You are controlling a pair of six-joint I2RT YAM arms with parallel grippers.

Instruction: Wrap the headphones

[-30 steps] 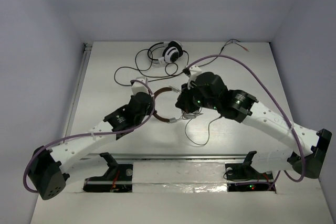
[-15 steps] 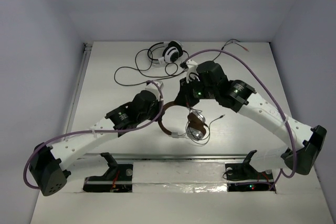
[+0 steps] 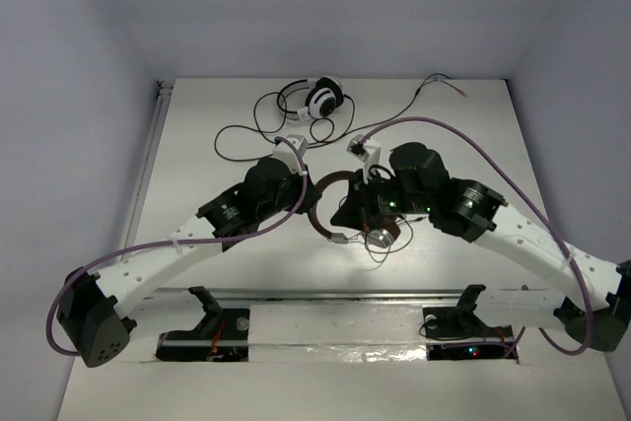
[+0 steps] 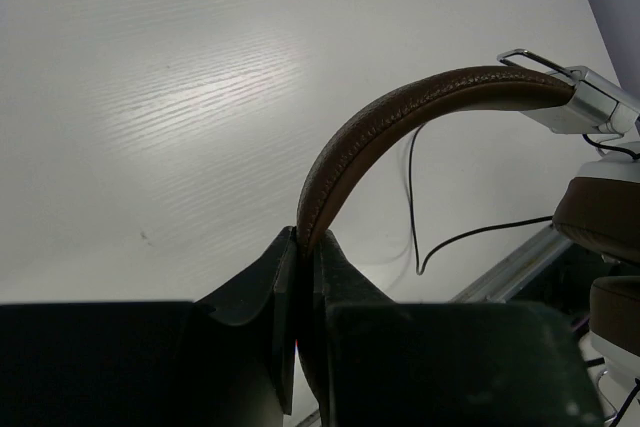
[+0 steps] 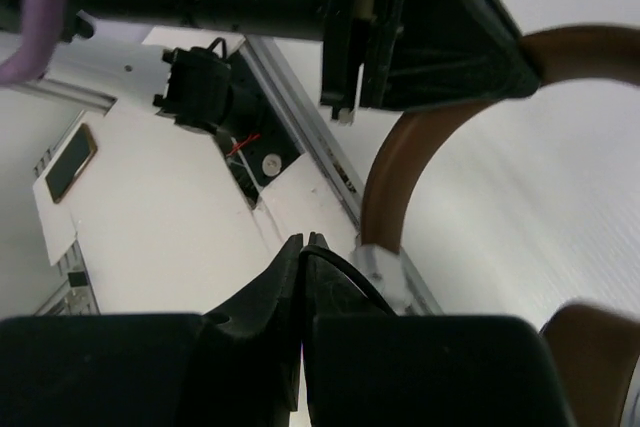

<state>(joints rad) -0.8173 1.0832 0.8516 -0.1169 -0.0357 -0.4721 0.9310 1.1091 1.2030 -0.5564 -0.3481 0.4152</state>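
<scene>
White tabletop (image 3: 197,115) boxed in by pale walls, with 2 arms reaching to its middle. The headphones (image 3: 317,212) are there, between the arms. The left pincer (image 4: 300,242) is clamped on their brown leather headband (image 4: 400,112), which arches up and to the right toward a silver yoke. The right pincer (image 5: 303,242) is closed, with the thin black cable (image 5: 345,272) pinched at its tips, just beside the headband's end. White-and-black headphones (image 3: 320,99) lie at the far edge, well apart.
</scene>
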